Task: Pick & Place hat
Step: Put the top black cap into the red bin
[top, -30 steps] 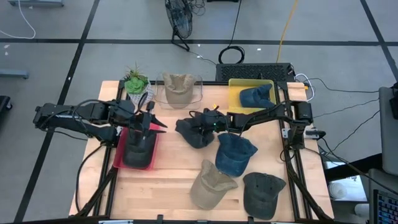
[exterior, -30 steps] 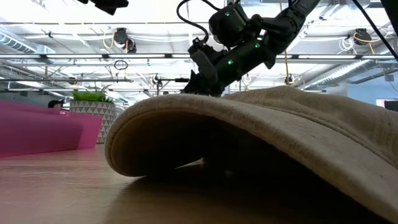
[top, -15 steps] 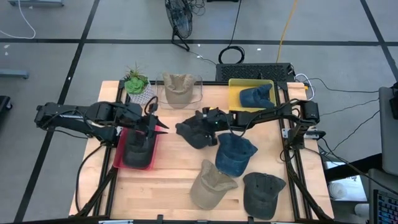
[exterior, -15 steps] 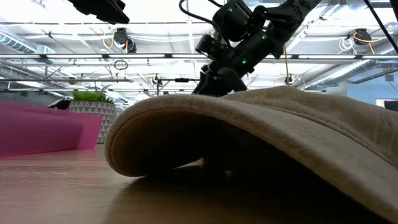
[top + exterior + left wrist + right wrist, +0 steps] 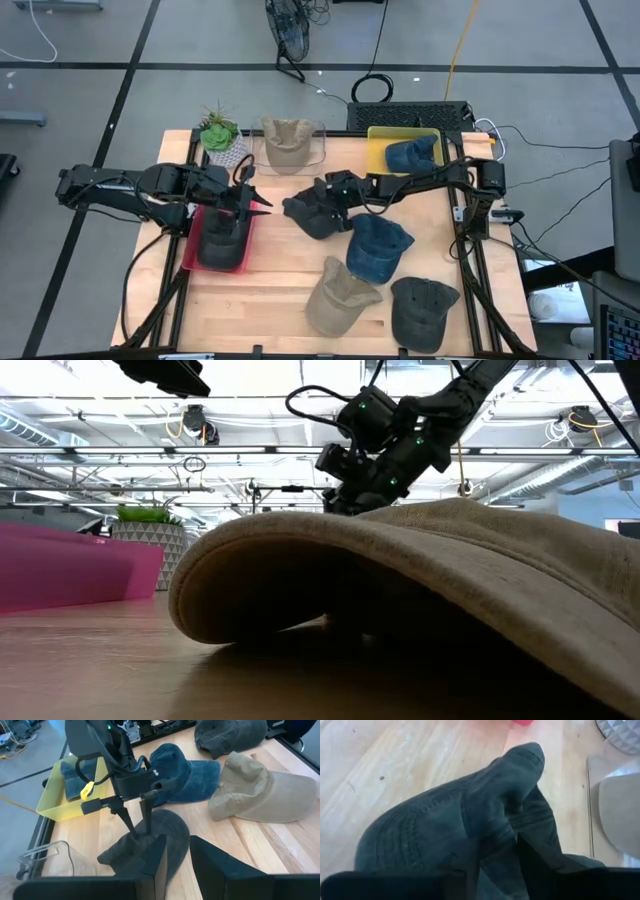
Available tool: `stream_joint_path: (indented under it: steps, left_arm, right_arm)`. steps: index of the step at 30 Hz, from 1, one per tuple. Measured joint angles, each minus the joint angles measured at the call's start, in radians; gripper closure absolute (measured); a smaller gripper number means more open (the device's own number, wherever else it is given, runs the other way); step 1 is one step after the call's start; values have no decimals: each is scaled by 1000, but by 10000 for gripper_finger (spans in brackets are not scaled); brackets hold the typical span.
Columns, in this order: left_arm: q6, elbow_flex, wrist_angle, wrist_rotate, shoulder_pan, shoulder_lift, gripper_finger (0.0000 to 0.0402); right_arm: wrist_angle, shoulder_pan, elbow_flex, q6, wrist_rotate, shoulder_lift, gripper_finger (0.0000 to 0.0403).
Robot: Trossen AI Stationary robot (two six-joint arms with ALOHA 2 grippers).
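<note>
Now that the right claw (image 5: 134, 820) has spread its fingers over the dark hat (image 5: 312, 212), a grasp looks imminent; left claw (image 5: 243, 203) waits, narrow.

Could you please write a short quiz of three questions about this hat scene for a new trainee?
1. True or false: the yellow bin holds a blue hat.
2. Which bin does the left gripper hover beside? A) red bin B) clear bin C) yellow bin
3. Fill in: the right gripper stands with its fingers on the ____ hat at the table's middle.

Key: 1 true; 2 A; 3 dark
</note>
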Motion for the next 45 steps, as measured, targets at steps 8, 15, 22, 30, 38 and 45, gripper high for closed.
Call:
stream_joint_path:
  steps: [8,15,22,30,38,45]
  left_arm:
    - [0,0,0,0,0,0,305]
    - [1,0,0,0,0,0,305]
    - [0,0,0,0,0,0,305]
    - [-3,0,0,0,0,0,305]
    - [-23,0,26,1,0,0,305]
    - [-43,0,99,1,-3,0,305]
  right_arm:
    - [29,-11,-15,69,-3,-1,267]
    - [96,-11,-66,112,-4,-3,339]
    - [193,-9,-129,276,1,-5,392]
    - [421,62,-143,503,66,-3,400]
    - [389,142,-143,496,105,-3,402]
    - [406,153,-143,487,112,-3,387]
